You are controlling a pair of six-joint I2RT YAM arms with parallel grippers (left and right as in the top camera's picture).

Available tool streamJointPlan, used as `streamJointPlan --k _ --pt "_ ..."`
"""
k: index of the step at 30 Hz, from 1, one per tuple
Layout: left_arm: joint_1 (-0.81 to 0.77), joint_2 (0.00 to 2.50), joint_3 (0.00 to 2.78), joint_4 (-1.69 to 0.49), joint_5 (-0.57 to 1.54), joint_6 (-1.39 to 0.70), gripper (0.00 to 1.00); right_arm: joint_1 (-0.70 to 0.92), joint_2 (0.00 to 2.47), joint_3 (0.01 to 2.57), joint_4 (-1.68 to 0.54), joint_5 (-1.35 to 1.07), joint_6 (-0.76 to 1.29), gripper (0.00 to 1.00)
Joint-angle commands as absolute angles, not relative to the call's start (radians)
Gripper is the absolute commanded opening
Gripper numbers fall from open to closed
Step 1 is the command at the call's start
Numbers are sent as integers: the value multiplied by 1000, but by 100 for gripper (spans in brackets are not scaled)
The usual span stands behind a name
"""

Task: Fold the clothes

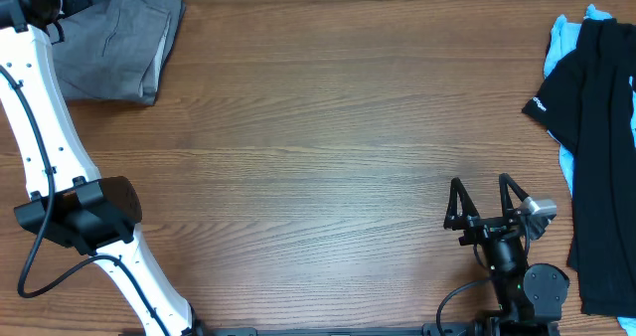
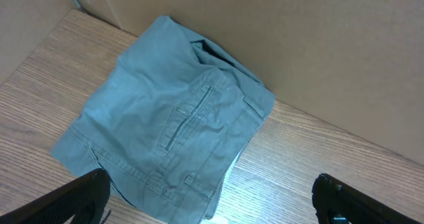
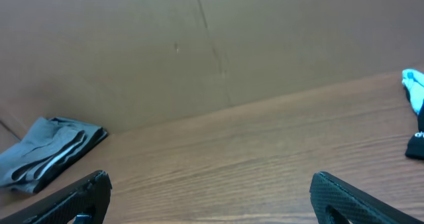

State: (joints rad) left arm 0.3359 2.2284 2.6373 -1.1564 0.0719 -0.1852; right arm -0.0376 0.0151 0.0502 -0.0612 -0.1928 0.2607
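A: State of the left claw (image 2: 212, 207)?

B: Fingers are recorded as spread wide, with nothing between them. The grey shorts (image 2: 169, 118) are seen just ahead of it and below, lying as a folded bundle against the cardboard wall (image 2: 331, 45), pocket seam uppermost.

A: And the right claw (image 1: 480, 184)?

B: Also logged as parted and empty, well above the bare table (image 1: 318, 127). The black T-shirt (image 1: 596, 127) is found well off to its right, draped over a light-blue garment (image 1: 564, 38). The shorts lie far ahead of it and to its left.

A: Risks to be entered?

B: These are judged, not observed.
- The bundle looks loose, with a layer gaping at its far edge. If only the top layer were pinched, the fold could be dragged open.
- If the claw were lowered too near the wall, a finger could be fouled on the cardboard.
- The T-shirt and the blue garment overlap, so both could be lifted together if the shared edge were grasped.
- The T-shirt runs out of the overhead view, so its full extent cannot be told.
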Motion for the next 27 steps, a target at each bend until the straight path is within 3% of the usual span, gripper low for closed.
streamJointPlan --k 1,10,27 --pt "338 2233 2636 -1156 79 -199 100 -22 2 31 -12 -149 254 100" --pt "338 2233 2636 -1156 79 -199 100 23 2 8 47 -52 254 100" --pt "338 2233 2636 -1156 79 -199 100 39 3 8 -84 -11 258 100"
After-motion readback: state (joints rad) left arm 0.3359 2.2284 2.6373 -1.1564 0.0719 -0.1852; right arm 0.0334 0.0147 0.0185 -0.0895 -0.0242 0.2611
